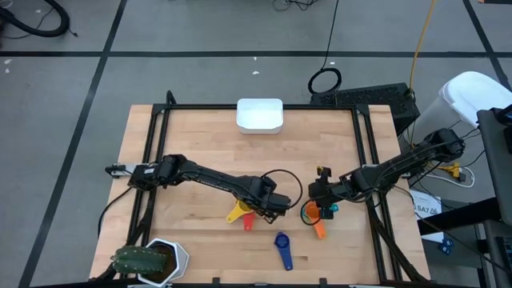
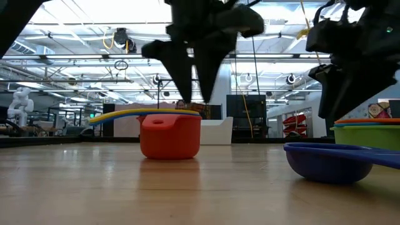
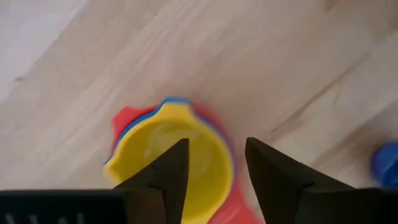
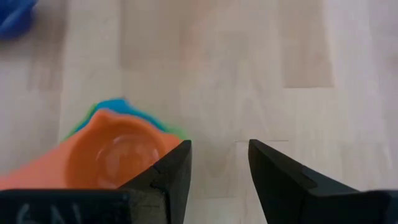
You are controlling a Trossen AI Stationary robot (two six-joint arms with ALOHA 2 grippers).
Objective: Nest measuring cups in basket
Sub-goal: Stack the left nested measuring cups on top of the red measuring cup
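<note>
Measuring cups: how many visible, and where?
At least 6, in two stacks and one loose. Yellow cup sits in a light-blue one on the red cup; orange cup sits in green and teal ones; dark blue cup lies alone. Nesting may hide more.

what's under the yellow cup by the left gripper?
The yellow cup sits nested in a stack: a thin blue cup rim shows just beneath it, then the red cup on the table. Their insides are covered by the yellow cup.

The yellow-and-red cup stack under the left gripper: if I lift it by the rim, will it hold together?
Perhaps not: the yellow cup only sits loosely inside the red cup, so lifting may separate them. Both look like stiff, light plastic. The broad flat base suggests sliding rather than tipping if the left gripper nudges it.
</note>
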